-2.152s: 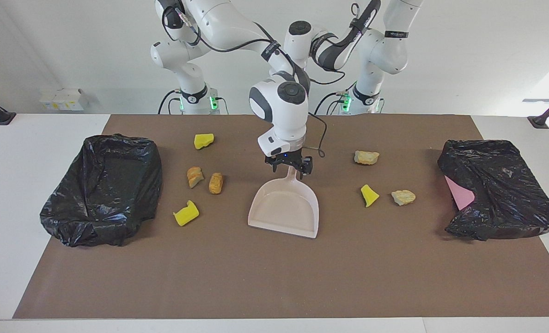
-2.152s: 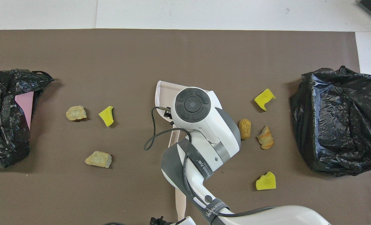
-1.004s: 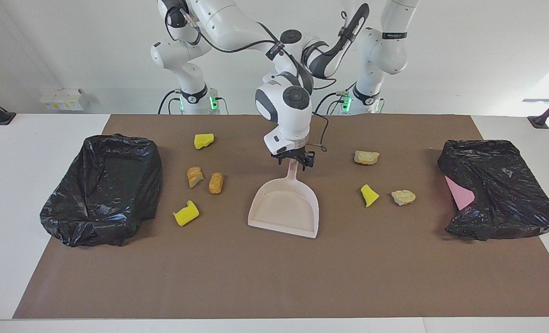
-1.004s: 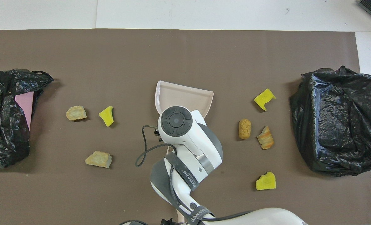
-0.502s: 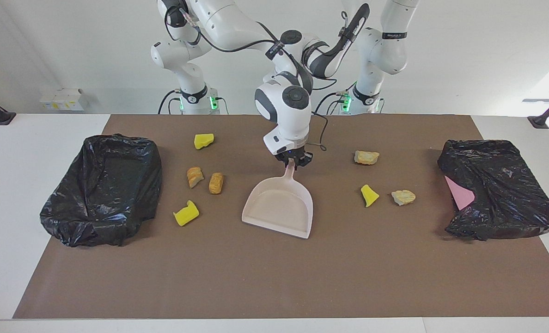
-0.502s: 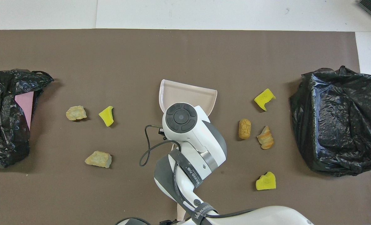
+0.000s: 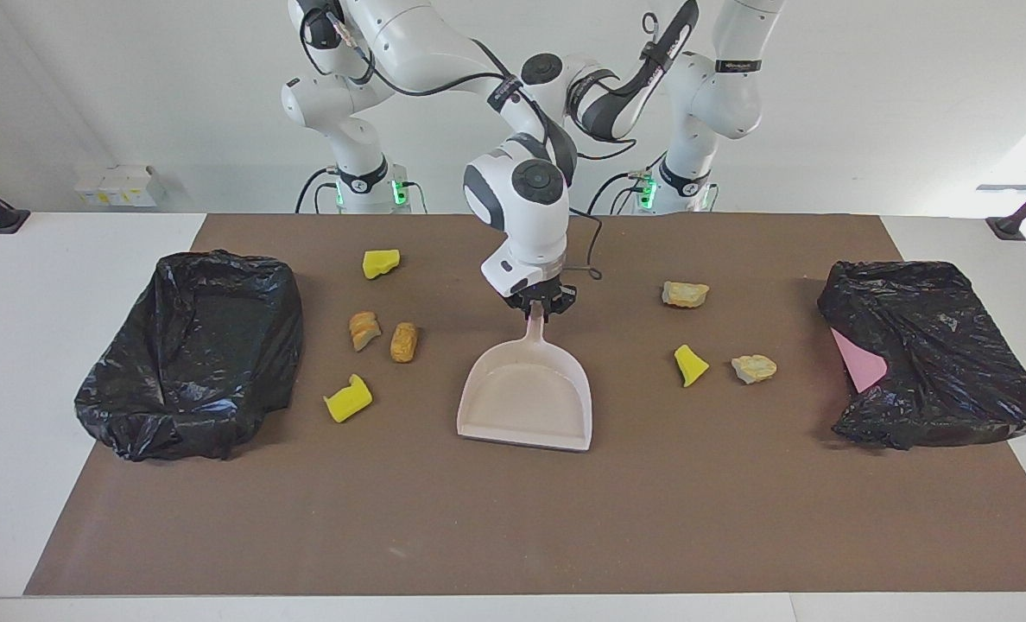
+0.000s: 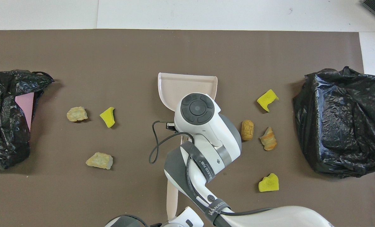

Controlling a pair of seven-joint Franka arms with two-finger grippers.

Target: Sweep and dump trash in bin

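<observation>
Around right pincer (image 7: 539, 304): scattered trash (image 7: 403, 342).

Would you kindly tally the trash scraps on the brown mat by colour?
Bright yellow foam chunks: 3
Tan-brown bread-like lumps: 4
Total: 7

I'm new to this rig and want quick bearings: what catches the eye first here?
First comes the right hand, shut on the handle of a beige dustpan at the middle of the table. Yellow and tan trash scraps lie scattered on both sides of it. One black-bagged bin sits at the right arm's end, another at the left arm's.
</observation>
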